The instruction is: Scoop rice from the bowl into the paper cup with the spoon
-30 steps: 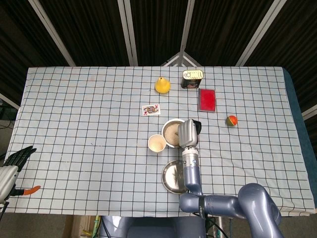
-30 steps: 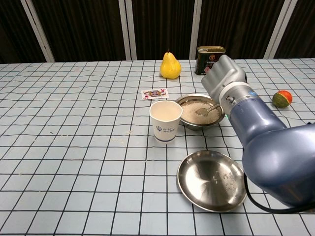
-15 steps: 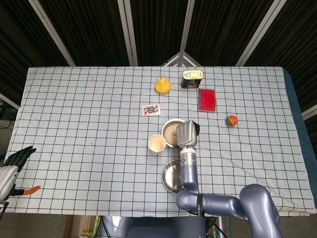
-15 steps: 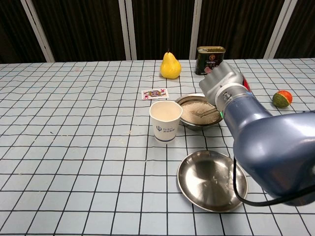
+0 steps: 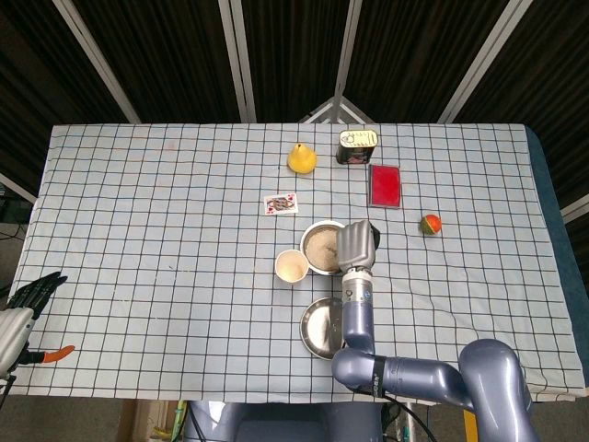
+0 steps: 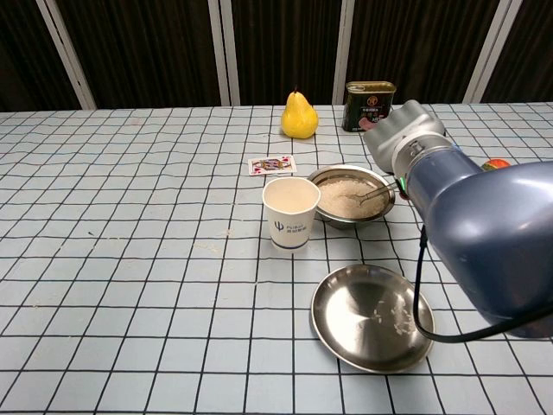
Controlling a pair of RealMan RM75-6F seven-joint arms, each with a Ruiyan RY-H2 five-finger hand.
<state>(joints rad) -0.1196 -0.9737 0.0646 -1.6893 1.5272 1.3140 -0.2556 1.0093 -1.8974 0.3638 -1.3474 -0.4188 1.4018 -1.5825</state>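
Chest view: right hand (image 6: 406, 138) grips the spoon (image 6: 370, 194), dipped in the rice bowl (image 6: 332, 215); a tilted lift could spill grains short of the paper cup (image 6: 291, 213).

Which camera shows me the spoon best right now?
The chest view: the spoon shows side-on, its tip in the rice of the bowl, its handle running to the right hand. In the head view that hand hides most of the spoon.
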